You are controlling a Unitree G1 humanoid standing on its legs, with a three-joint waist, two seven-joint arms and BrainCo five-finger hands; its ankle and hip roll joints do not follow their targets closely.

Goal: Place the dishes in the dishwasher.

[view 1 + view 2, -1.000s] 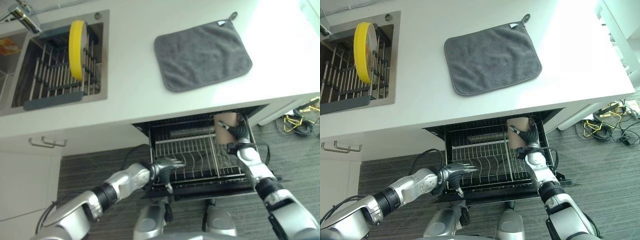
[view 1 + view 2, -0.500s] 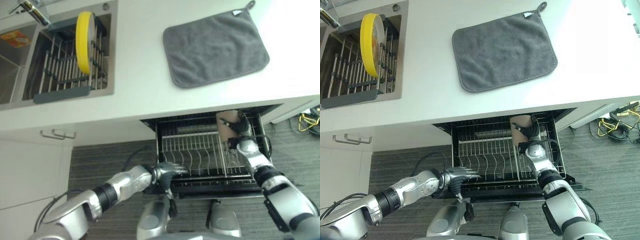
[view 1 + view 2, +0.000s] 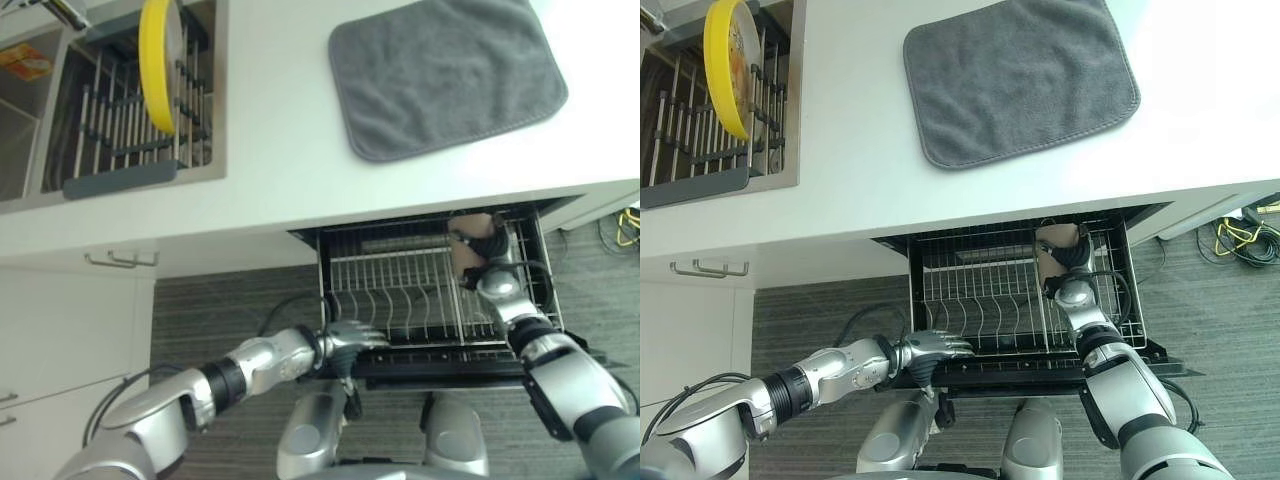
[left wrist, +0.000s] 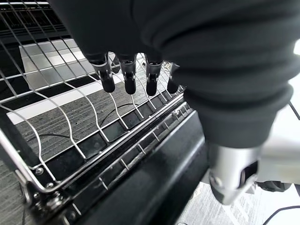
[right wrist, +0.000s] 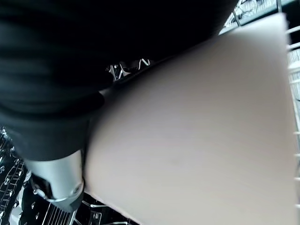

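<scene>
Gripping a tan cup (image 3: 1055,248) at the dishwasher rack's (image 3: 980,310) back corner, the right hand (image 3: 1072,262); left hand (image 3: 930,347) rests straight-fingered on the rack's front rim.

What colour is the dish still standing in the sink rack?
Yellow. The plate stands on edge in the sink rack; clearest in the left eye view.
</scene>
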